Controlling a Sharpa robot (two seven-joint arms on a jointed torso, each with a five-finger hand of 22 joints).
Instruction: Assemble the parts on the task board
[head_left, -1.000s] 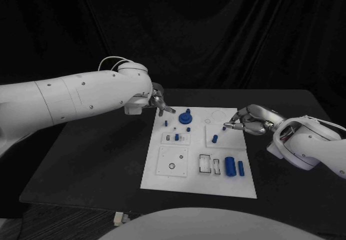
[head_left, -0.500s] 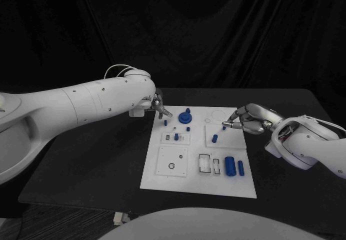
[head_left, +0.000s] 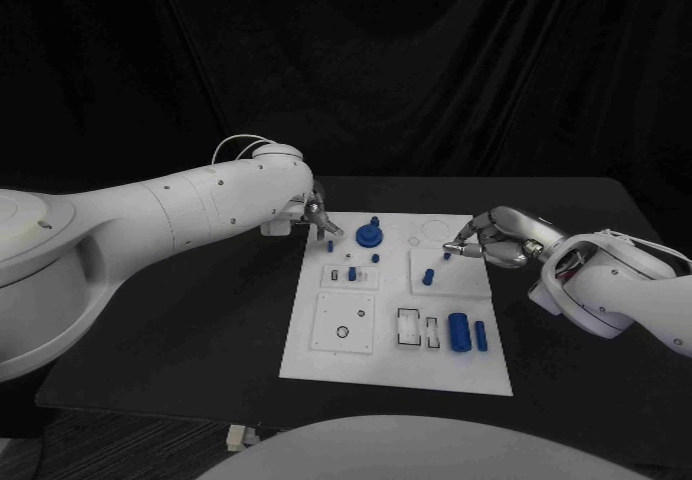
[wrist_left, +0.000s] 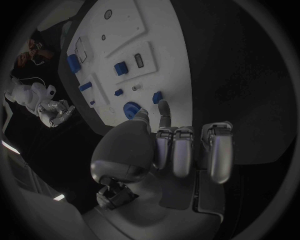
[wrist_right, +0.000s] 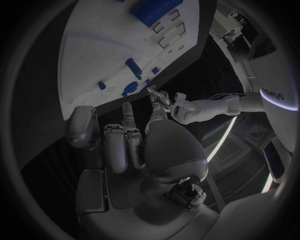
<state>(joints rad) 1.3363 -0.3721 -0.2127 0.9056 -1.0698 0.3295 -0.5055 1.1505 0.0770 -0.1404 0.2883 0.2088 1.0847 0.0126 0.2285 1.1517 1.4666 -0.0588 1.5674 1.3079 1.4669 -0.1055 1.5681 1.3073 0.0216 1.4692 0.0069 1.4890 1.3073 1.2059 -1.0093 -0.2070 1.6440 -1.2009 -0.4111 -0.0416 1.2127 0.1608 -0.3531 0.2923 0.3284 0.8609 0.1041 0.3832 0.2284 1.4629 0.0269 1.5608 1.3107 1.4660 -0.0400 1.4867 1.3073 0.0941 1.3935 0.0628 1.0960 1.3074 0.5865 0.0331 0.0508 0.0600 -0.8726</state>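
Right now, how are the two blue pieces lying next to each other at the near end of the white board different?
The fat blue cylinder is clearly thicker than the thin blue bar beside it. The cylinder sits nearer the empty black-outlined slots, the bar nearer the task board's right edge. Both are blue, lie flat, point the same way, and no hand touches them.

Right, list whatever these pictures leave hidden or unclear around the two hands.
- Left robot hand, head view: too small to tell whether its fingertips touch the task board or a part.
- Right robot hand, head view: its curled fingers hide part of the white board's edge.
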